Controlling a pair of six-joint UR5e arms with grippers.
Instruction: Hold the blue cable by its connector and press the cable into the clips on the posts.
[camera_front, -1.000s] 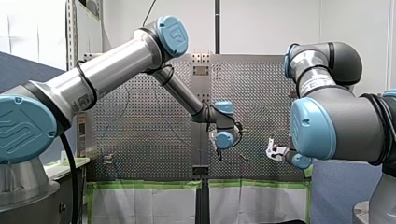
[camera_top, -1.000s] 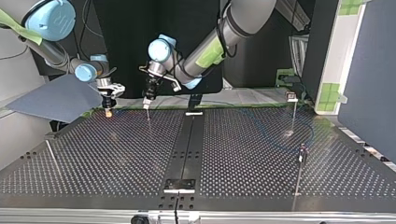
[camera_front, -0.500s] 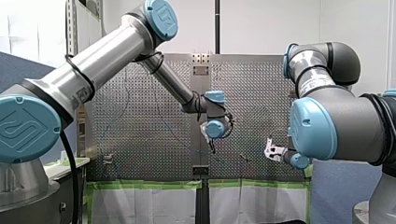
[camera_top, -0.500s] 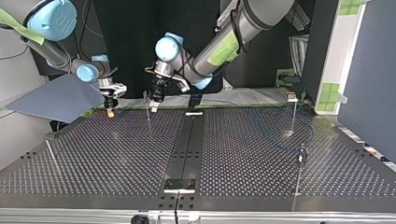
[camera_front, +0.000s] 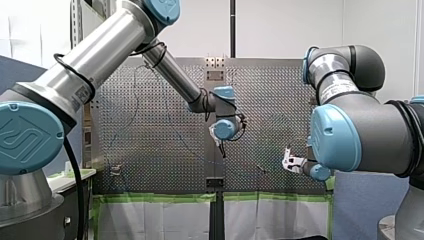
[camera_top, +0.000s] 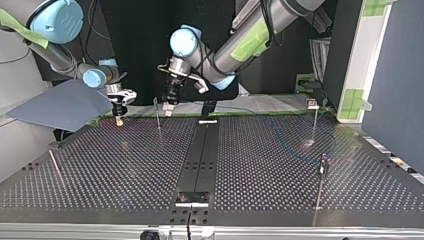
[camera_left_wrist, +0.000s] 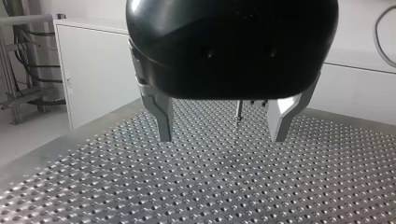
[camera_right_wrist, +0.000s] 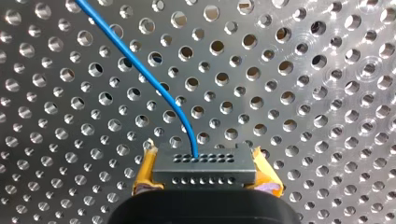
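Note:
In the right wrist view my right gripper (camera_right_wrist: 205, 176) is shut on the black connector (camera_right_wrist: 204, 163), its yellow pads on both sides. The blue cable (camera_right_wrist: 140, 70) leaves the connector and curves away over the perforated table. In the top view this gripper (camera_top: 118, 119) hangs low at the far left edge. My left gripper (camera_left_wrist: 222, 133) stands open with nothing between its metal fingers (camera_left_wrist: 163, 116); a thin post (camera_left_wrist: 238, 109) shows ahead of it. In the top view it (camera_top: 168, 106) hovers just right of a post (camera_top: 157, 114). The cable (camera_top: 295, 150) loops faintly at the right.
More thin posts stand on the table (camera_top: 125, 170): one with a clip (camera_top: 312, 104) at the far right and one nearer (camera_top: 324, 164). A black centre strip (camera_top: 200, 155) runs across the table. A blue-grey panel (camera_top: 60, 105) lies beyond the left edge.
My left arm has lifted and drawn its open gripper up and to the top view's right, away from the nearby post. My right gripper has stayed put with the connector.

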